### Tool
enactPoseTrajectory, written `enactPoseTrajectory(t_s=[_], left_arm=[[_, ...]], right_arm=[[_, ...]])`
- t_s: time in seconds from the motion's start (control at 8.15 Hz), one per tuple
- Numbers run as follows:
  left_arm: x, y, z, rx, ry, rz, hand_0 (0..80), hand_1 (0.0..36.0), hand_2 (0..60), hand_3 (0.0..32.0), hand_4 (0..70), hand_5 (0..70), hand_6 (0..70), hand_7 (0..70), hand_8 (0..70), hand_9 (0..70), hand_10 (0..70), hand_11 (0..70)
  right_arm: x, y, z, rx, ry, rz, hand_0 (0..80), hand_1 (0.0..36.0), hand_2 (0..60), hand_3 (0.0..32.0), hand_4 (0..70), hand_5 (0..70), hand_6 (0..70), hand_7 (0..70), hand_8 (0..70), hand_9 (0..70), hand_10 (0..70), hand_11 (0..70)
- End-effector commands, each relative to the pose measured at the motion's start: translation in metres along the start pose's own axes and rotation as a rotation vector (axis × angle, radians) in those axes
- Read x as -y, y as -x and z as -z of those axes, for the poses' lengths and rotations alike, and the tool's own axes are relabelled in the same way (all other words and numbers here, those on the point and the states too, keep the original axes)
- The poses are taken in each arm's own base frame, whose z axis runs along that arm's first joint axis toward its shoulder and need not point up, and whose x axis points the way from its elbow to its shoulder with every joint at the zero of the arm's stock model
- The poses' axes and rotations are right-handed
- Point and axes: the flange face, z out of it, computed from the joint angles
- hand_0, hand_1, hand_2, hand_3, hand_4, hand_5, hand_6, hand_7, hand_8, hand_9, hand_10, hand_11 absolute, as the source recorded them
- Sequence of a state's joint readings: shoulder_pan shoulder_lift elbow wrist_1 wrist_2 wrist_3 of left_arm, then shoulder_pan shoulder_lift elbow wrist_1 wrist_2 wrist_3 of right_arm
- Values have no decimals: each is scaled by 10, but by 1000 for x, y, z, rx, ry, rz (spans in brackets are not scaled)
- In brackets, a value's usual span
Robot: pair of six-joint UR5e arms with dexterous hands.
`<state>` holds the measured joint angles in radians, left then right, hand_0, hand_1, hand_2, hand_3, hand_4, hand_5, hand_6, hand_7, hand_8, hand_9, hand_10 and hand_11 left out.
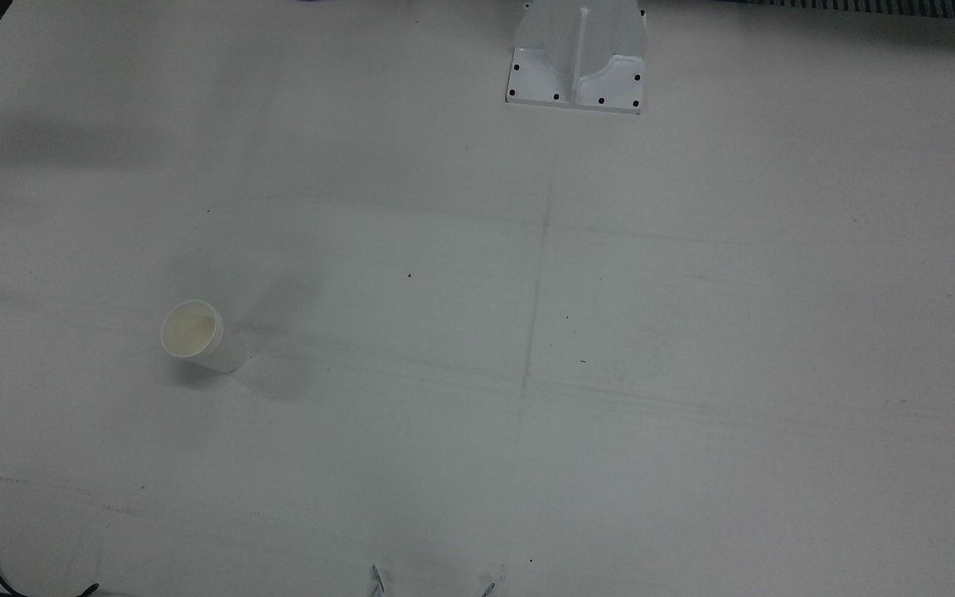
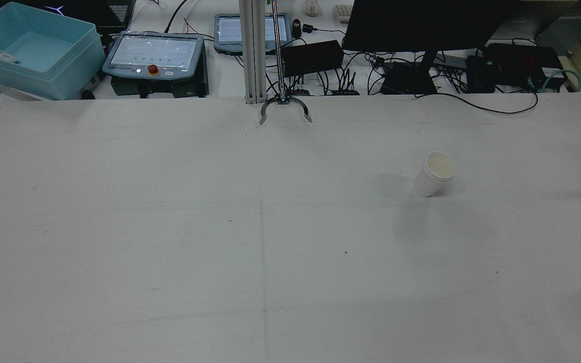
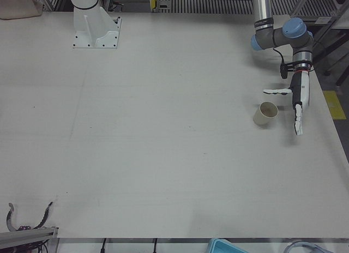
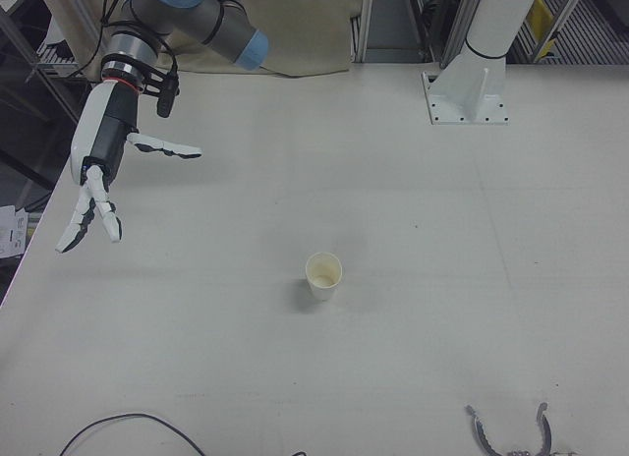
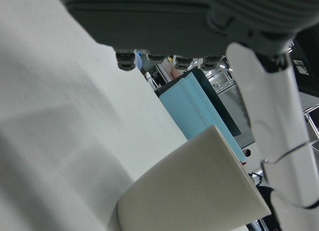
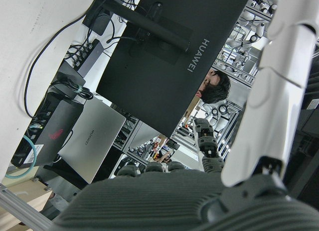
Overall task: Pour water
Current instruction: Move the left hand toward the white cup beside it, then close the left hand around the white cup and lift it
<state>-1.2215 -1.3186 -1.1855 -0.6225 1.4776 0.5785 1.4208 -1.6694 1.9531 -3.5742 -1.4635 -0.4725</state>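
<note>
Paper cup (image 3: 265, 114) sits by the worktop's left edge. My left hand (image 3: 299, 103) hangs spread just beside it, lined up to grasp. No second cup stands on the right half. Right hand (image 4: 98, 171) is spread and empty, parked clear at the right edge.

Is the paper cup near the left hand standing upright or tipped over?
Upright: the paper cup rests on its base, open mouth facing up, beside the open left hand.

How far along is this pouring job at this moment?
Done: nothing that shows; the cup stands upright on the table, and is not held.
In hand: the left hand is open beside the cup, with no grip on it. The right hand is open, well away from the cup.
Left: grasping, lifting and pouring. Whether the cup holds water cannot be told.
</note>
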Motion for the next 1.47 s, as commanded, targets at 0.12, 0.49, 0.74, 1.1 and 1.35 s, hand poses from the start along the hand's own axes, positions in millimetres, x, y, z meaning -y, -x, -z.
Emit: enactPoseTrajectory(t_s=[0.12, 0.49, 0.74, 1.1, 1.35], left_arm=[[-24, -6, -30, 5, 31, 119, 576, 210, 0, 26, 37, 142, 0, 67, 0, 0, 12, 46], [-97, -36, -135, 7, 49, 128, 542, 190, 12, 12, 44, 127, 0, 63, 0, 0, 16, 47], [-35, 0, -126, 9, 19, 118, 528, 169, 0, 24, 39, 92, 0, 44, 0, 0, 17, 47], [-31, -23, -38, -25, 12, 173, 585, 208, 0, 18, 53, 130, 0, 51, 0, 0, 13, 46], [-32, -29, -20, -31, 6, 162, 539, 172, 0, 20, 50, 106, 0, 47, 0, 0, 15, 46]], right_arm=[[-1, 0, 0, -1, 2, -1, 553, 158, 0, 0, 70, 56, 0, 0, 2, 4, 0, 0], [0, -1, 0, -4, 0, 3, 546, 151, 0, 0, 68, 52, 0, 0, 3, 6, 0, 0], [0, -3, -1, -8, 1, 4, 545, 152, 0, 0, 72, 53, 0, 0, 1, 6, 0, 0], [3, -16, -6, -23, -8, 21, 542, 149, 0, 0, 74, 54, 0, 0, 3, 8, 0, 0], [1, -18, -7, -21, -9, 21, 542, 149, 0, 0, 73, 51, 0, 0, 2, 7, 0, 0]])
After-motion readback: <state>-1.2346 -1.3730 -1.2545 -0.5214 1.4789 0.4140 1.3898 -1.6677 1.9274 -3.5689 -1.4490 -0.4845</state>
